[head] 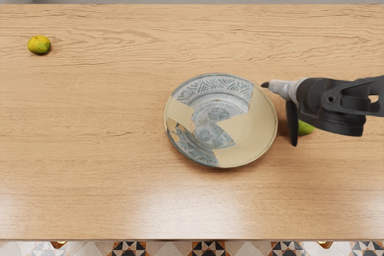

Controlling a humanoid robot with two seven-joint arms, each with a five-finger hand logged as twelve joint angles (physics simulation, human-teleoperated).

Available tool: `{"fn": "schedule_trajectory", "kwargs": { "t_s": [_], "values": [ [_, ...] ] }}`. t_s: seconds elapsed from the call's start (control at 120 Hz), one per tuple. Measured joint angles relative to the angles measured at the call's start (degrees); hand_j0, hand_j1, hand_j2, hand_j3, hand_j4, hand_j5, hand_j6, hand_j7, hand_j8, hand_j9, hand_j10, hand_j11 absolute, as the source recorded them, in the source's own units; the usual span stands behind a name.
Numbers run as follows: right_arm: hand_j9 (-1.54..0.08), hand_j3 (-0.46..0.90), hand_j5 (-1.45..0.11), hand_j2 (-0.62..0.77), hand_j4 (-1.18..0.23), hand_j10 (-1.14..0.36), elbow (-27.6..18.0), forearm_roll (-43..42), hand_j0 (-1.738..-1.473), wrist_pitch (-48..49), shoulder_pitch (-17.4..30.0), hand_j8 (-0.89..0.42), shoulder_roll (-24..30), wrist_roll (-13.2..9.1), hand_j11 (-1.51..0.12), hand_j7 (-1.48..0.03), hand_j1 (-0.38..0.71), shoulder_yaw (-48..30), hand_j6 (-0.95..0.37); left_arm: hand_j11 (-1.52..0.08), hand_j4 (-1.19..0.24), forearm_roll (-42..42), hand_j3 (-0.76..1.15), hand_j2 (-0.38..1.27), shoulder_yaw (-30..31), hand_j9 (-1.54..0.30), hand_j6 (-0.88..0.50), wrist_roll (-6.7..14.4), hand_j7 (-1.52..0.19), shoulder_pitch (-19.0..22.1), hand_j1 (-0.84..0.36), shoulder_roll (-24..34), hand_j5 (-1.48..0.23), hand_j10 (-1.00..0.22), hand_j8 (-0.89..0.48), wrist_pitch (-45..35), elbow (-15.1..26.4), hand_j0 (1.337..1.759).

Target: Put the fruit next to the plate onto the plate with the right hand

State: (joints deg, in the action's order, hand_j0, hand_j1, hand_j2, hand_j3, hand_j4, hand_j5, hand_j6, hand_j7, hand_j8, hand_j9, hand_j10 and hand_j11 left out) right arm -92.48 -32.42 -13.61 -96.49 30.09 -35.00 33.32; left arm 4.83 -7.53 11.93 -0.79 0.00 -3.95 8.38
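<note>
The fruit [306,128] lies on the tabletop [90,166] just beside the plate's right rim, toward the right edge, and only a green sliver of it shows. The right hand [300,105] sits over it, its arm coming in from the right edge. Whether the hand has closed on the fruit or merely covers it cannot be told, since the hand hides the contact. The plate [258,148] stands right of centre and carries no fruit, so the placing is not yet done.

The main risk is a poor hold. The fruit looks round and smooth, so a loose or off-centre squeeze would likely make it squirt out sideways and roll toward the right edge or under the plate's rim.

A second risk is the plate. The hand is very near its rim, so a low sweep leftward could knock or tip it, and the plate would probably slide on the smooth wood.

A third is the release. Dropped from height, or set on the sloping rim rather than the middle, the fruit could roll off again.

A second fruit [39,44] rests near the far left corner, well apart from the plate, and is not the one meant.
</note>
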Motion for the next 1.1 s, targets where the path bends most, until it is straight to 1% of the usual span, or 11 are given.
{"fn": "schedule_trajectory", "kwargs": {
  "t_s": [0.217, 0.383, 0.542, 0.617, 0.792, 0.95, 1.1],
  "values": [
    [0.00, 0.00, 0.00, 0.00, 0.00, 0.00, -0.5, -3.8, -1.658, -0.8, 2.6, 0.00, 4.1, 0.0, 0.00, 0.00, -0.35, 0.1, 0.00, 0.00, 0.00, 0.0, 0.00, 0.00, 0.0, 0.00, 0.00, 0.0, 0.00, 0.0, 0.35, 0.0, 0.00, 0.00, 0.00, 0.0, 0.1, 1.658],
    [0.00, 0.00, 0.00, 0.00, 0.00, 0.00, -0.3, -6.6, -1.658, -3.7, 4.7, 0.00, 5.2, 0.0, 0.00, 0.00, -0.35, -0.1, 0.00, 0.00, 0.00, 0.0, 0.00, 0.00, 0.0, 0.00, 0.00, 0.0, 0.00, -0.1, 0.35, 0.0, 0.00, 0.00, 0.00, 0.0, 0.1, 1.658],
    [0.00, 0.00, 0.00, 0.00, 0.00, 0.00, 0.1, -10.1, -1.658, -9.4, 7.2, 0.00, 5.0, 0.0, 0.00, 0.00, -0.35, -0.1, 0.00, 0.00, 0.00, 0.0, 0.00, 0.00, -0.1, 0.00, 0.00, 0.0, 0.00, -0.1, 0.35, 0.0, 0.00, 0.00, 0.00, 0.0, 0.1, 1.658],
    [0.00, 0.00, 0.00, 0.00, 0.00, 0.00, 0.2, -11.1, -1.658, -11.9, 8.2, 0.00, 4.1, 0.0, 0.00, 0.00, -0.35, 0.1, 0.00, 0.00, 0.00, 0.0, 0.00, 0.00, -0.1, 0.00, 0.00, 0.0, 0.00, -0.1, 0.35, 0.0, 0.00, 0.00, 0.00, 0.0, 0.1, 1.658],
    [-0.06, 0.00, -0.06, -0.01, -0.04, -0.04, 0.5, -13.1, -1.658, -15.9, 10.6, -0.04, 2.1, 0.0, -0.06, -0.06, -0.30, 0.3, -0.05, 0.00, 0.00, 0.0, 0.00, 0.00, 0.0, 0.00, 0.00, 0.0, 0.00, -0.1, 0.35, 0.0, 0.00, 0.00, 0.00, 0.0, 0.1, 1.658],
    [-0.08, 0.00, -0.08, -0.01, -0.06, -0.06, 0.6, -14.8, -1.658, -19.7, 11.4, -0.06, 0.9, 0.0, -0.08, -0.08, -0.27, 1.9, -0.07, 0.00, 0.00, 0.0, 0.00, 0.00, -0.1, 0.00, 0.00, 0.0, 0.00, -0.1, 0.35, 0.0, 0.00, 0.00, 0.00, 0.0, 0.1, 1.658],
    [-0.09, 0.00, -0.09, -0.01, -0.07, -0.07, 0.6, -16.0, -1.658, -21.0, 12.0, -0.07, 0.5, 0.0, -0.09, -0.09, -0.27, 3.6, -0.07, 0.00, 0.00, 0.0, 0.00, 0.00, -0.1, 0.00, 0.00, 0.0, 0.00, -0.1, 0.35, 0.0, 0.00, 0.00, 0.00, 0.0, 0.1, 1.658]
  ]
}}
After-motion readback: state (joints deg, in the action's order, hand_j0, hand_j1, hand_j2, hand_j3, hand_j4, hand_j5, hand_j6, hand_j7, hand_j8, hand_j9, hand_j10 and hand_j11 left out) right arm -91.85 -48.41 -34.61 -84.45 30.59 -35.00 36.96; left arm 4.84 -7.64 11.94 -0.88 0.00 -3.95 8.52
